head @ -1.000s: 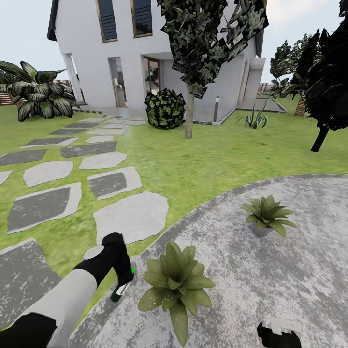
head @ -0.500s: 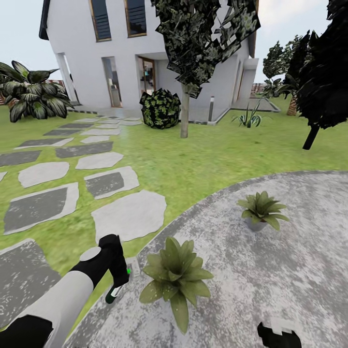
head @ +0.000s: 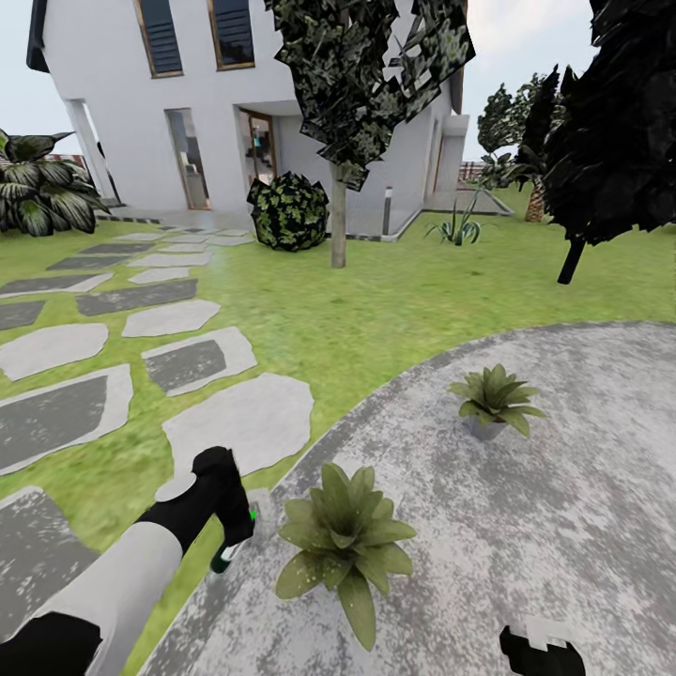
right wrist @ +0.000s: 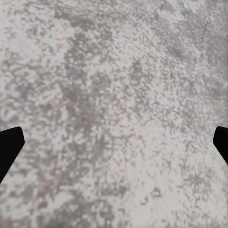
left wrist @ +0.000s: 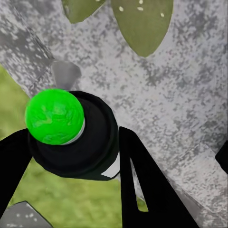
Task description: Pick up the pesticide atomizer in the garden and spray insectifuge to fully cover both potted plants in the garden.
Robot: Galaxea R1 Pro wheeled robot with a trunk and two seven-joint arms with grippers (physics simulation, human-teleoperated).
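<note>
Left gripper (head: 233, 543), pesticide atomizer (head: 223, 560) slightly higher than before.

The left pincer (head: 228, 537) holds the small dark green atomizer bottle (head: 223, 560) (angled downward) just beside the nearer speckled green potted rosette (head: 345, 538) on the round mottled grey patio (head: 526, 526); the second rosette (head: 493, 401) sits well apart.

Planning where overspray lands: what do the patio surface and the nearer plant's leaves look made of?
Patio: looks like mottled grey stone or concrete, matte, from its speckled grainy pattern. Nearer potted plant: broad, pointed, smooth green leaves with pale speckles, apparently waxy; since it is a render, this is a guess.
</note>
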